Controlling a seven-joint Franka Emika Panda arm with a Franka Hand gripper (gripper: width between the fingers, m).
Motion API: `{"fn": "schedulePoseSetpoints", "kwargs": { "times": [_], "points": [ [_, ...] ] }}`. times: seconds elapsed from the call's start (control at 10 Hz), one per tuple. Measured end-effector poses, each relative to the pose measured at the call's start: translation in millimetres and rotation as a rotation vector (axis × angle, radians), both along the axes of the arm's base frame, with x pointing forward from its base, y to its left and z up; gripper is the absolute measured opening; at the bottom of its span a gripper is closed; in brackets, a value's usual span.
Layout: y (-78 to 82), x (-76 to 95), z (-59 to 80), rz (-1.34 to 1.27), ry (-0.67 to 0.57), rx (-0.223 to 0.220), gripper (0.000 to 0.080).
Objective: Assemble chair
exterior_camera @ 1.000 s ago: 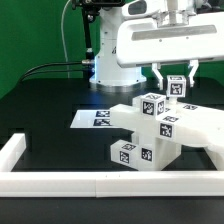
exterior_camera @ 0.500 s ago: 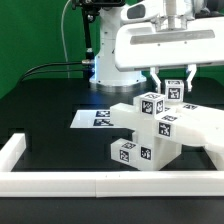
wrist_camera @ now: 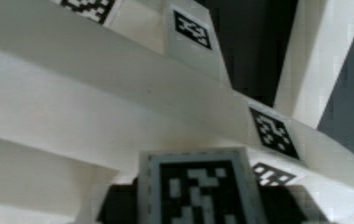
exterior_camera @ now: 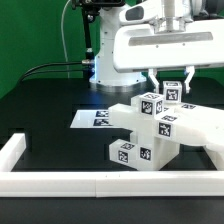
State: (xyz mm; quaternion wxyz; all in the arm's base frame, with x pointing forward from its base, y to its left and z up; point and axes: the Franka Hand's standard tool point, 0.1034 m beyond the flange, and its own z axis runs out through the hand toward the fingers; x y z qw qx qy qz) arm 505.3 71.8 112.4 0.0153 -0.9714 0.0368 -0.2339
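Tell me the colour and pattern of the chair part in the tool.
White, with a black-and-white square tag; the part shows best in the exterior view.

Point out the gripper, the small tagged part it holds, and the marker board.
gripper [exterior_camera: 174, 80]: exterior view, midway between the fingertips.
small tagged part [exterior_camera: 174, 88]: exterior view, its tagged front face.
marker board [exterior_camera: 88, 119]: exterior view, bare white corner.
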Motion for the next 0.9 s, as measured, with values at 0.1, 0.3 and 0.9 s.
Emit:
{"fn": "schedulePoseSetpoints", "kwargs": {
  "times": [0.1, 0.3, 0.9],
  "points": [
    [0.0, 0.0, 0.0, 0.0, 0.0, 0.0, 0.0281],
    [2.9, -2.5, -2.6, 0.003, 0.048, 0.014, 0.0577],
    [0.2, 2.0, 1.5, 0.014, 0.495, 0.12, 0.0649]
  ]
}}
